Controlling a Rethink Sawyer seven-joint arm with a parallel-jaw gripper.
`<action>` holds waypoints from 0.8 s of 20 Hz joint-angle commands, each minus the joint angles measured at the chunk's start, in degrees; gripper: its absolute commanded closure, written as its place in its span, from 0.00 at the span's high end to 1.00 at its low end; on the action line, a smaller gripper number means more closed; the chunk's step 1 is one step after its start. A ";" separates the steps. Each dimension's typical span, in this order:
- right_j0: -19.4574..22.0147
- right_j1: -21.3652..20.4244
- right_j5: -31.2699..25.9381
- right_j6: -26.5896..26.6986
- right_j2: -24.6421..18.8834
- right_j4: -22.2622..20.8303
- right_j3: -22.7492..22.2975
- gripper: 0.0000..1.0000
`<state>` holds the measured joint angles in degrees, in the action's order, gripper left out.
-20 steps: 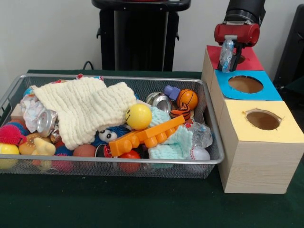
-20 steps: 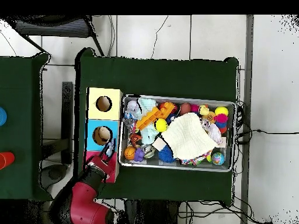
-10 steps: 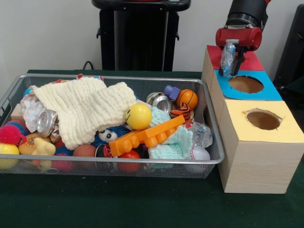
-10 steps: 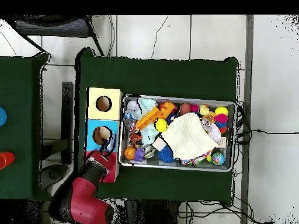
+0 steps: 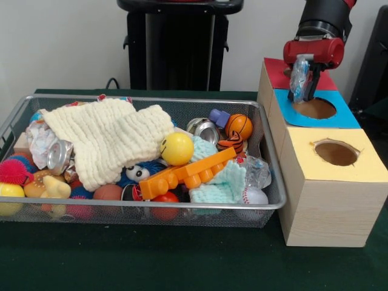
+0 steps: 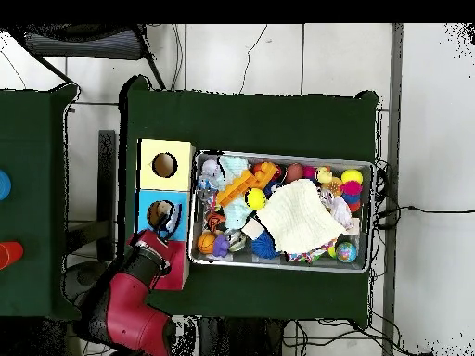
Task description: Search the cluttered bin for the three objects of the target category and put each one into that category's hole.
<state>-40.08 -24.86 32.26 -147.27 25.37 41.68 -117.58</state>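
My gripper (image 5: 306,94) is shut on a piece of see-through wrinkly plastic (image 5: 298,74) and holds it just above the far left edge of the round hole (image 5: 315,108) in the light-blue box top. In the overhead view the gripper (image 6: 167,222) covers part of that hole (image 6: 158,214). The wire mesh bin (image 5: 276,203) stands left of the boxes, full of toys. Another clear plastic piece (image 5: 257,171) lies in the bin's near right corner; it also shows in the overhead view (image 6: 211,169).
The red box top (image 5: 274,70) lies behind the blue one and the yellow-topped hole (image 5: 335,153) in front of it. In the bin lie a cream cloth (image 5: 109,139), a yellow ball (image 5: 177,148), an orange brick (image 5: 188,171) and silver cans (image 5: 205,129).
My gripper has moved with the plastic piece from over the red top to over the edge of the light-blue hole. The bin's contents have not moved.
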 commanded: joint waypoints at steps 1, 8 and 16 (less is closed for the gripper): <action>-0.97 1.28 -1.81 -6.76 -6.78 5.55 7.16 0.00; -1.81 1.45 -2.38 -6.46 -6.66 6.94 7.56 0.00; -1.88 3.22 -1.67 -5.84 -6.45 7.70 9.36 0.00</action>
<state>-42.99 -24.79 32.25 -147.27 25.37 46.29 -114.44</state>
